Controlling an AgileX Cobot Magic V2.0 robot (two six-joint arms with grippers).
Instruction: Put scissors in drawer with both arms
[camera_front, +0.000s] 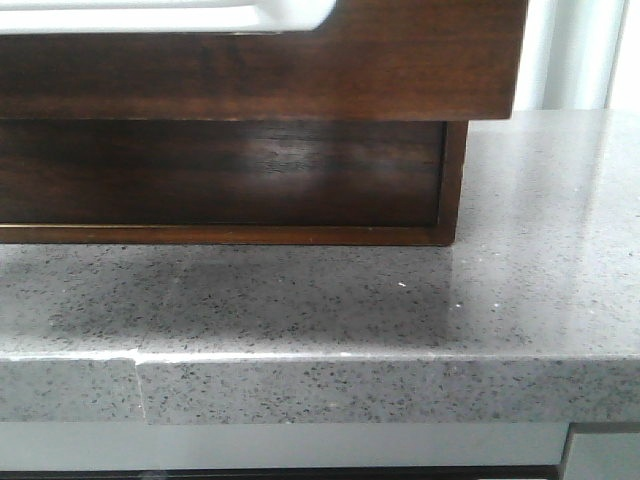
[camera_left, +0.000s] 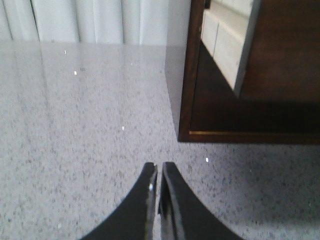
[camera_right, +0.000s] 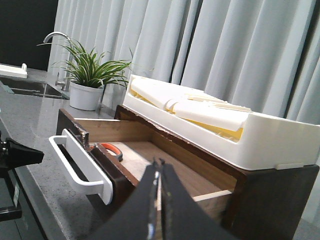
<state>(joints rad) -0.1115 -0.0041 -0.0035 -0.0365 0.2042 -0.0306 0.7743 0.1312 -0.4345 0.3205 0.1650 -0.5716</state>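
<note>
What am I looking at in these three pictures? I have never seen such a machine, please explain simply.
This is a robot with two arms, each ending in a gripper. The front picture looks forward at a dark wooden chest on a grey speckled counter. The other two pictures come from cameras on the wrists. The left gripper is closed and holds nothing. The right gripper is also closed and empty. Its camera shows the drawer pulled open, with the scissors lying inside, a white tray on the chest, and a potted plant.

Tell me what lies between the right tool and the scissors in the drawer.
Only the drawer's near side wall and bare floor separate the right tool from the scissors, per the right wrist view.
</note>
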